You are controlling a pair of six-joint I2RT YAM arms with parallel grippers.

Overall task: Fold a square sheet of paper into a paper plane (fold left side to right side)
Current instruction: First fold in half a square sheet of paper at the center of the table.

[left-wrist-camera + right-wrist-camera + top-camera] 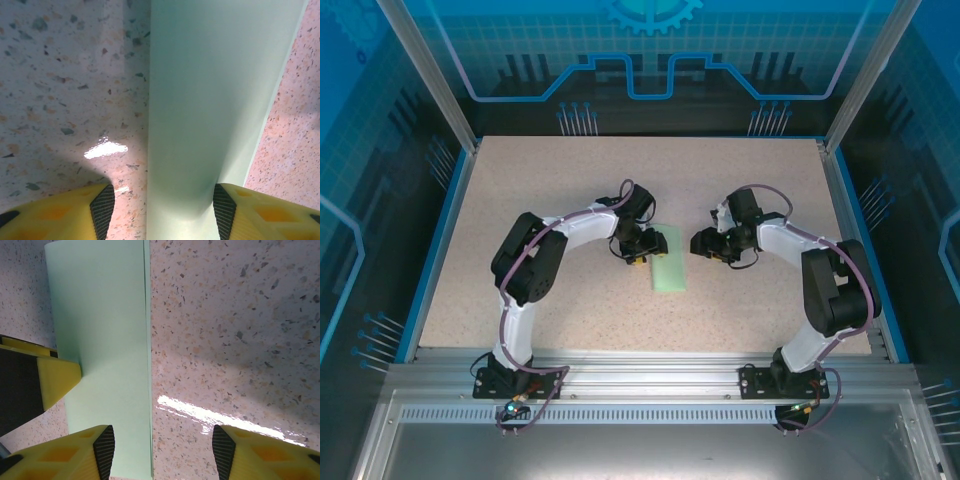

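The square sheet of paper [672, 268] lies mid-table, doubled over into a narrow pale mint-green strip. My left gripper [641, 254] is low at the strip's left side and open. In the left wrist view the sheet [210, 100] runs up between the open jaws [163, 212], and its top layer bulges up beside the right fingertip [225, 210]. My right gripper [704, 245] is open at the strip's right side. In the right wrist view its left fingertip [102, 450] is over the paper [105, 350], its right one over bare table. No paper plane shape is seen.
The speckled tabletop [550, 200] has free room all around the sheet. A yellow finger of the left gripper [57, 380] rests on the sheet's far edge in the right wrist view. Blue rails [440, 240] and metal frame posts border the table.
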